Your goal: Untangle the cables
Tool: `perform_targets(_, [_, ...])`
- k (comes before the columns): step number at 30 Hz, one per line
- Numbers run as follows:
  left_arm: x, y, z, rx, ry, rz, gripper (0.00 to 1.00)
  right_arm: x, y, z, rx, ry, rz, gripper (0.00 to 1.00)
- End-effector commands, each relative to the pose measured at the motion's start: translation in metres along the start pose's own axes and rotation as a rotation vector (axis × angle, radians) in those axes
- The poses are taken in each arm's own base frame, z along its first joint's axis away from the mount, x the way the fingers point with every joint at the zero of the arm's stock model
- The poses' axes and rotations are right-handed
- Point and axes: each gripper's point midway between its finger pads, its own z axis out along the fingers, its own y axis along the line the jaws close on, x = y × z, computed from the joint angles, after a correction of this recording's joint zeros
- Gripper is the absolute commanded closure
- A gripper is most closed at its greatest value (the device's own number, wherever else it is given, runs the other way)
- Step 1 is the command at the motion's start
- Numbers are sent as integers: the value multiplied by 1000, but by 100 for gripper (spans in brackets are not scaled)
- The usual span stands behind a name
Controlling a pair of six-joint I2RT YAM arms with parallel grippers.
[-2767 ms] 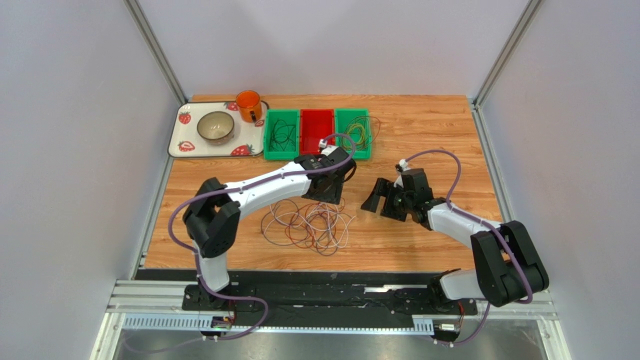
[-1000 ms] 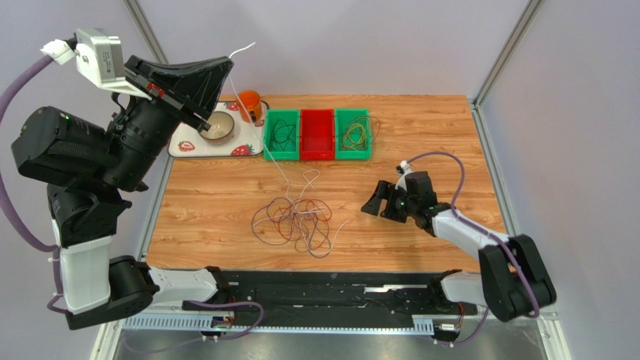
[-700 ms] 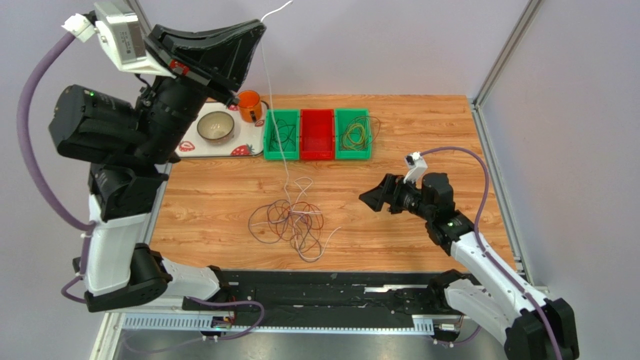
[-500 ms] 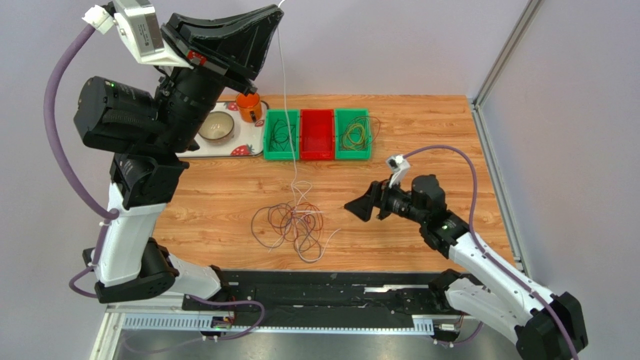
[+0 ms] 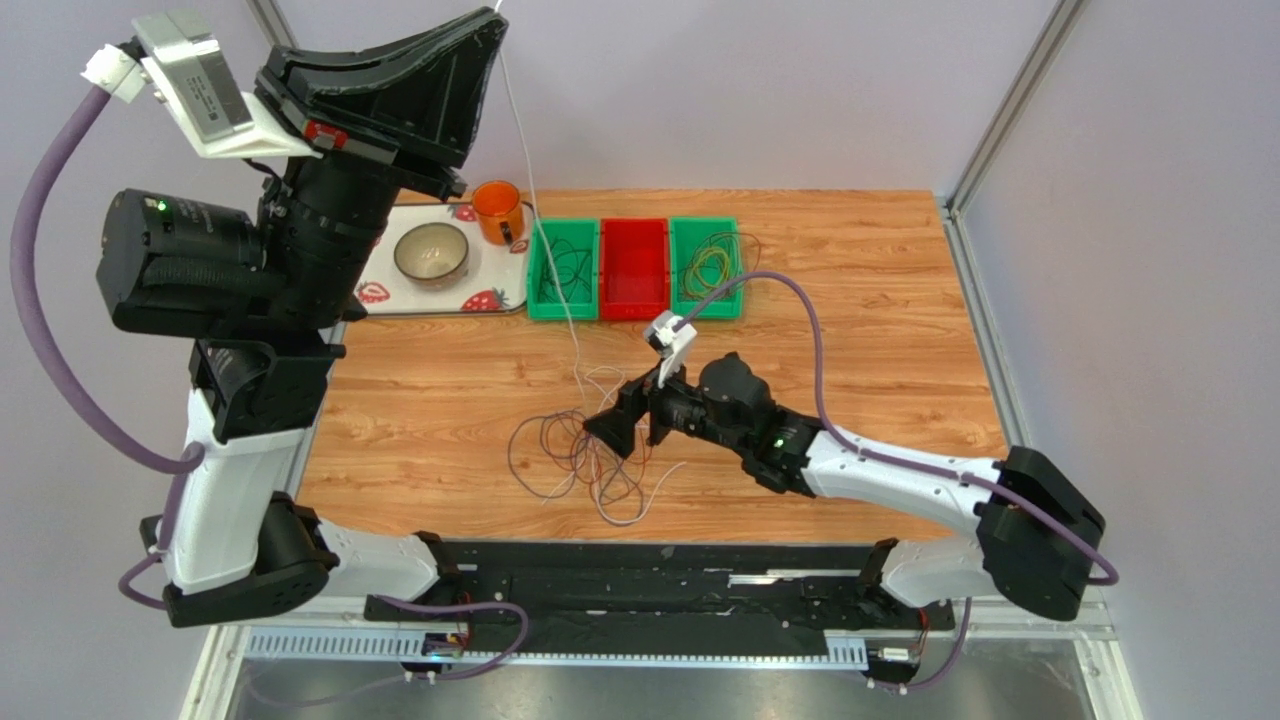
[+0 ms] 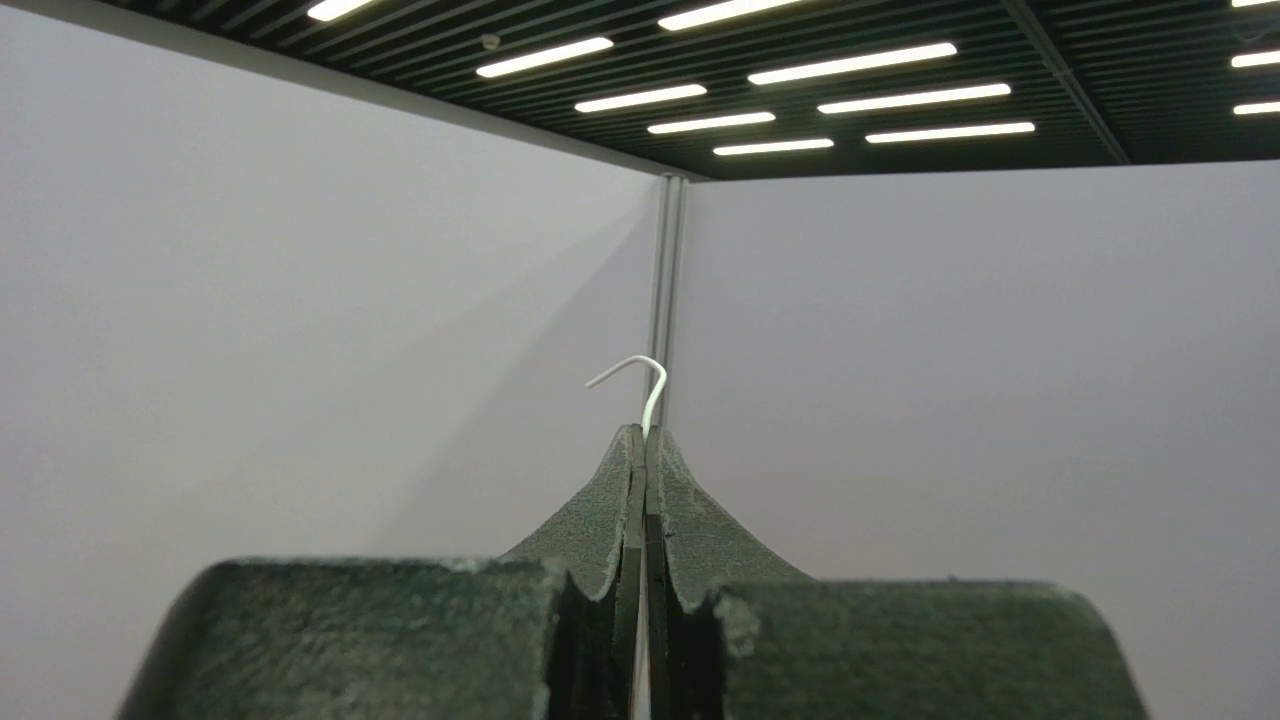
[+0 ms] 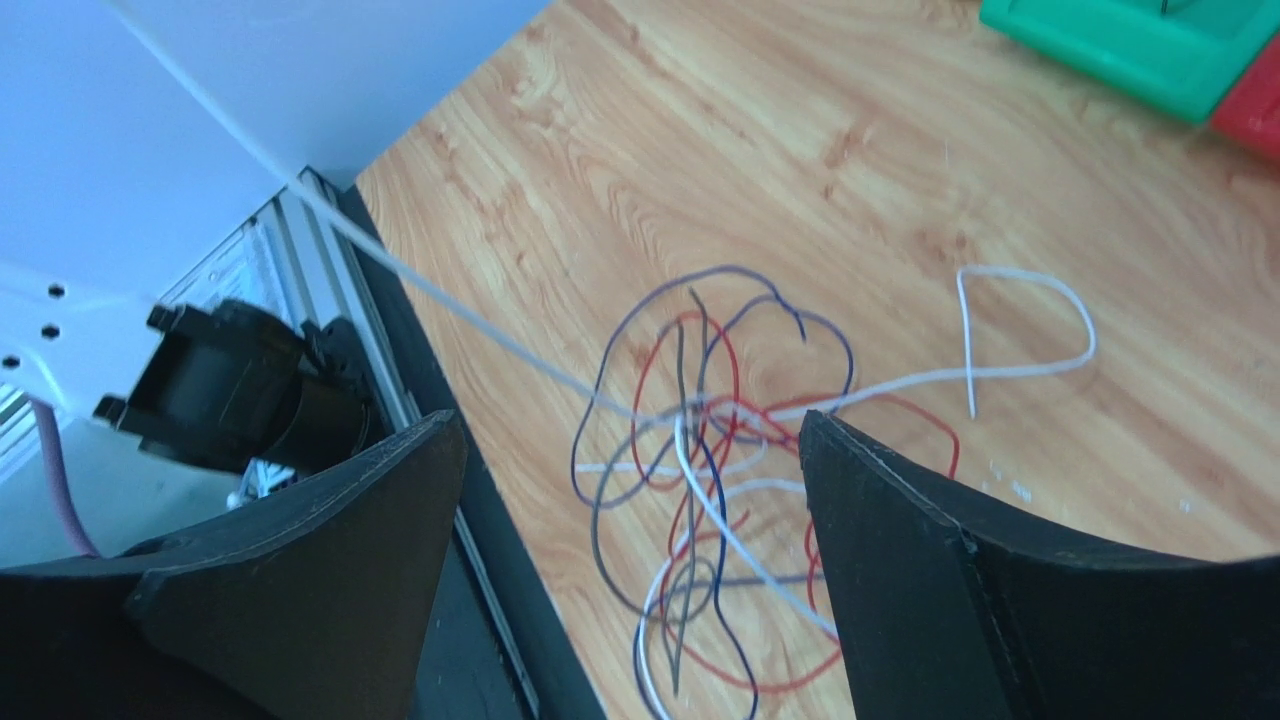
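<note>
The cables [image 5: 594,458] lie in a loose tangle of white, red and dark loops on the wooden table, near its front edge. My left gripper [image 5: 489,18] is raised high at the upper left and shut on the white cable [image 6: 649,393], whose hooked end sticks out past the closed tips [image 6: 645,435]. That white cable [image 7: 451,296] runs taut down into the tangle [image 7: 721,465]. My right gripper [image 5: 631,420] hangs just above the tangle, wide open [image 7: 631,428], and the loops show between its fingers without being gripped.
At the back stand a green bin [image 5: 564,270] with dark wires, a red bin [image 5: 633,270] and a green bin [image 5: 706,270] with yellowish wires. A strawberry tray [image 5: 368,293] holds a bowl [image 5: 431,252], with an orange mug [image 5: 498,212] beside it. A black rail [image 5: 661,558] borders the front edge.
My right arm has swung left from the right side of the table to over the tangle, still open. The left gripper has shut on the white cable and risen high from near the table, shifting slightly left.
</note>
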Motion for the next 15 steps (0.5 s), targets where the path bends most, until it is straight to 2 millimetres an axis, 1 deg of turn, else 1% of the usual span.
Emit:
perform_targets(1, [-13, 8, -10, -35, -32, 32, 100, -63, 20, 17, -6, -201, -70, 14])
perform_targets(2, [-17, 9, -14, -41, -37, 36, 100, -66, 26, 24, -23, -198, -74, 14])
perform_targets(4, [-15, 12, -16, -52, -32, 46, 100, -62, 28, 33, -24, -169, -88, 19])
perform_targets(5, [-16, 12, -17, -54, -35, 50, 100, -57, 32, 40, -34, -150, -92, 29])
perform_targets(6, [-16, 14, -18, -63, -30, 58, 100, -62, 37, 43, -48, -152, -99, 40])
perform_targets(7, [-18, 15, -19, -68, -33, 59, 100, -60, 38, 45, -53, -134, -106, 68])
perform_targets(8, [-18, 16, -19, -71, -33, 62, 100, -55, 39, 48, -58, -111, -105, 87])
perform_targets(9, [-22, 18, -20, -83, -35, 66, 100, -64, 44, 50, -61, -114, -106, 100])
perform_targets(10, [-24, 20, -21, -91, -40, 67, 100, -55, 41, 50, -46, -73, -106, 100])
perform_targets(11, [-26, 21, -22, -97, -43, 66, 100, -52, 42, 50, -46, -62, -113, 100])
perform_targets(12, [-29, 24, -23, -112, -47, 65, 100, -54, 44, 45, -43, -68, -118, 100])
perform_targets(13, [-31, 27, -24, -128, -45, 91, 100, -55, 40, 42, -16, -71, -119, 100])
perform_targets(14, [-30, 33, -26, -159, -34, 99, 100, -56, 41, 38, -13, -70, -125, 100])
perform_targets(15, [-30, 48, -30, -238, -26, 121, 100, -70, 46, 27, -17, -103, -133, 100])
